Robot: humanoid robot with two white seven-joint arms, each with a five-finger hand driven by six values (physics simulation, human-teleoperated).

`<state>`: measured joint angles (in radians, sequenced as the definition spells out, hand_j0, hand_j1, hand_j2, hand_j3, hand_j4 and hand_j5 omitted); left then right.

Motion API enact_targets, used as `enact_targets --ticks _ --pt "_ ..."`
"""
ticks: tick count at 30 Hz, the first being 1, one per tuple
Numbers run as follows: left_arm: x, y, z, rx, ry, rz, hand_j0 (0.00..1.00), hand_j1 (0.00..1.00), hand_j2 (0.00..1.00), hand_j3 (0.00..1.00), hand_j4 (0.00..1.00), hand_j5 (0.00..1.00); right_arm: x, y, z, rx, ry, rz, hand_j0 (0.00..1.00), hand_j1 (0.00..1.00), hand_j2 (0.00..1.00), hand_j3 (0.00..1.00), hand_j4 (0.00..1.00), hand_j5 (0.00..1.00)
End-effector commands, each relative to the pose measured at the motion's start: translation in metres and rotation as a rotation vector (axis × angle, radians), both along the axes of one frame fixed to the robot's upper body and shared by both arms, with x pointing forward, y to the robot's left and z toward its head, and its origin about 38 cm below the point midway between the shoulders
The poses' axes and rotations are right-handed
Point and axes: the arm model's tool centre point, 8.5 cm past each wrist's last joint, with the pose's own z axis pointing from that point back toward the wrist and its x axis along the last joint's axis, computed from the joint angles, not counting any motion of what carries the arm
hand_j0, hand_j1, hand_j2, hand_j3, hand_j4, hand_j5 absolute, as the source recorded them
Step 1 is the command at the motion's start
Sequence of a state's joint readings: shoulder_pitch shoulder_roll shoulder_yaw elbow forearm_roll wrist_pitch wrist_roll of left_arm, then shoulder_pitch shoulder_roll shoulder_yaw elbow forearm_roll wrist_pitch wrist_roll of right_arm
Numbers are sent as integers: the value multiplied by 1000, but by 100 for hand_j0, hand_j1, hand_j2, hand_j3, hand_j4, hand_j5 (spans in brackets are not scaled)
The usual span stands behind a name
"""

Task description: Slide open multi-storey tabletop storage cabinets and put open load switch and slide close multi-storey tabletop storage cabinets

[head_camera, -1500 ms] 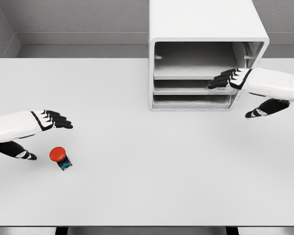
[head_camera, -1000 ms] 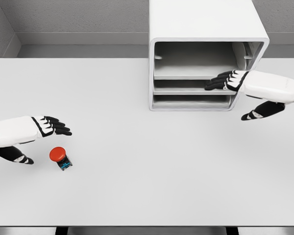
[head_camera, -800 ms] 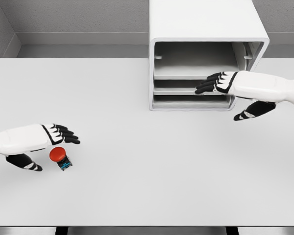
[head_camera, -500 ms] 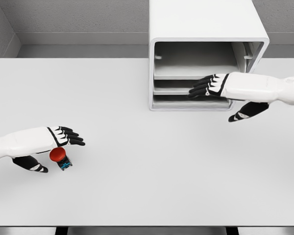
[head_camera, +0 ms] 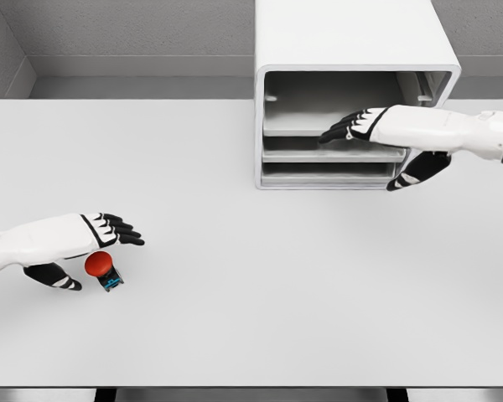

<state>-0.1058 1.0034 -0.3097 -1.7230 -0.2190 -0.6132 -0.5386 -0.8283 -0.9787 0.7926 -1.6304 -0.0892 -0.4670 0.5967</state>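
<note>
Reaching with our right hand (head_camera: 365,126) into the cabinet (head_camera: 352,50), fingers extended and empty at the middle shelf front, we hover our left hand (head_camera: 92,232) over the red switch (head_camera: 101,265) on the table (head_camera: 251,276), fingers spread, ready to grasp

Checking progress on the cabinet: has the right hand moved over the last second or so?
Yes. The right hand has slid leftward across the cabinet front and risen from the middle shelf toward the upper one.
</note>
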Motion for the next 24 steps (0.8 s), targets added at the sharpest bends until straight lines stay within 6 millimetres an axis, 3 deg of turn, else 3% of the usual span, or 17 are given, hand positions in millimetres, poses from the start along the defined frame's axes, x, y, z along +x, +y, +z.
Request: enact_targets --ticks 1,10,13,17,24 --pt "1 0 -1 -4 2 6 100 100 100 100 100 100 9 3 -8 6 36 -37 100 100 100 100 100 100" --pt "-3 -6 -10 -14 25 -5 100 100 100 100 100 100 26 -10 -17 -8 74 -139 100 100 100 100 100 100" --pt "-1 -1 -13 -10 32 9 99 99 99 99 99 99 29 0 -18 4 73 -125 100 100 100 100 100 100" --pt "-1 -1 -14 -3 31 9 87 87 87 87 87 87 31 11 -21 14 75 -109 100 100 100 100 100 100" --pt "-3 -2 -18 6 39 3 62 62 62 62 62 62 39 2 -22 -3 70 -146 100 100 100 100 100 100"
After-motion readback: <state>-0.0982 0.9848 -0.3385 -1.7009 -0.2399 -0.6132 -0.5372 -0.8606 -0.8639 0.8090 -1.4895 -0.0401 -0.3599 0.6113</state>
